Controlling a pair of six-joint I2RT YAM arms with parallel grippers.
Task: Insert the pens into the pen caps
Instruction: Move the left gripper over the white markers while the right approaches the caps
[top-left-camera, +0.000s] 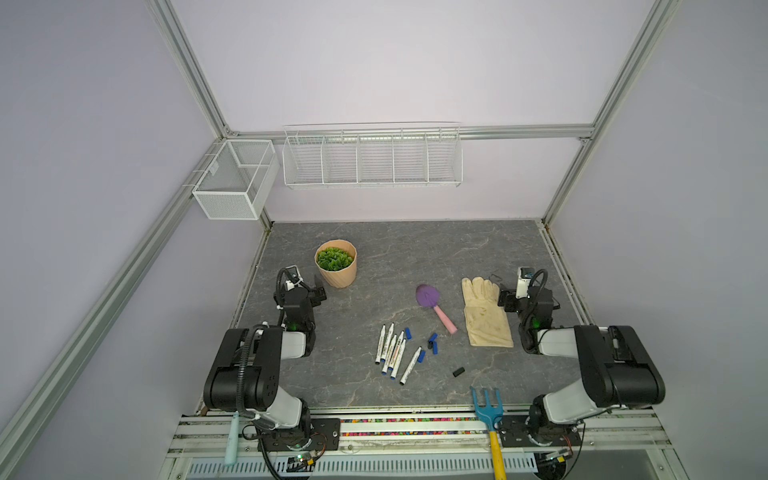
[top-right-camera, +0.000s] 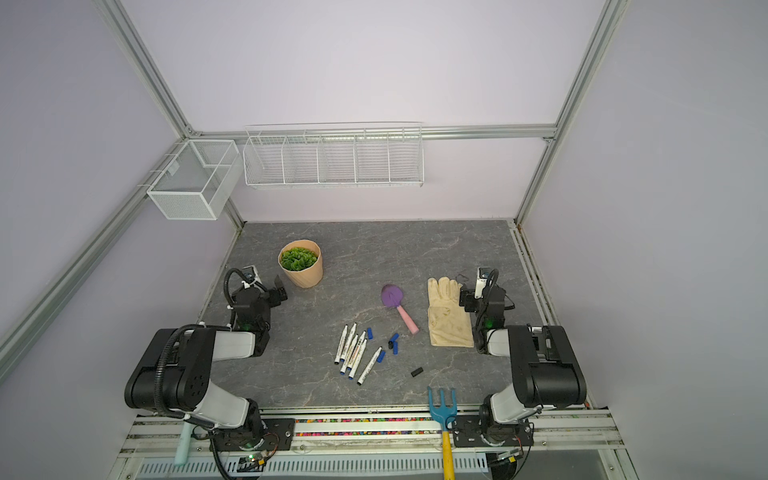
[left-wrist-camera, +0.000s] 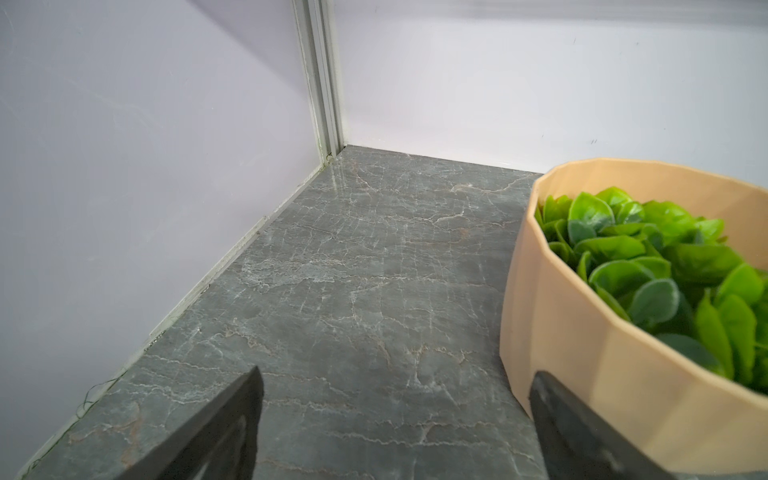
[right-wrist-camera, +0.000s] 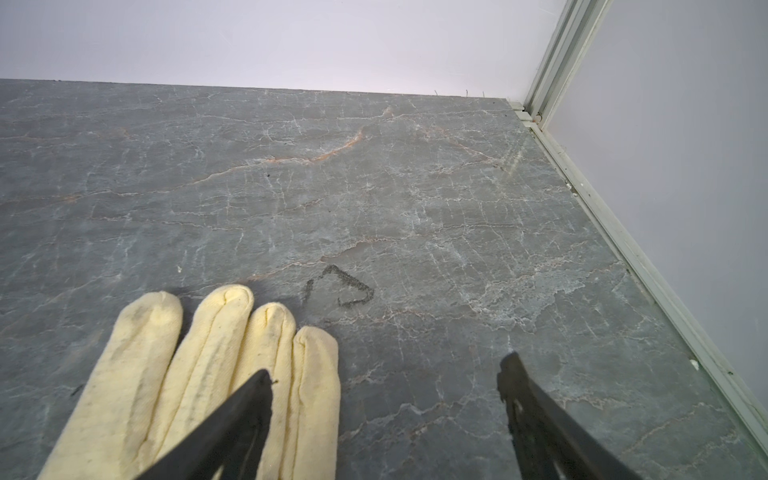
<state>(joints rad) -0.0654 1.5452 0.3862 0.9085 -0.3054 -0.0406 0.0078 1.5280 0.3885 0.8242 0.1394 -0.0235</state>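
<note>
In both top views nothing is capped yet. Six slim white marker pens (top-left-camera: 392, 353) lie bare on the grey marbled tabletop (top-left-camera: 395, 257), between the two arms and toward the front edge. The short blue and black plastic pen caps (top-left-camera: 432, 337) lie loose just beside them on the right arm's side, with one black cap farther off. I judge all six pairings are still to do. The pens' long axes run front to back, leaning slightly right, and their narrow tips seem to point toward the back wall.

In the left wrist view, the left gripper (left-wrist-camera: 397, 380) has its jaws wide apart and empty, beside a peach pot of green leaves (left-wrist-camera: 582, 332).

In the right wrist view, the right gripper (right-wrist-camera: 386, 370) gapes empty by the fingertips of a cream fabric glove (right-wrist-camera: 145, 374).
</note>
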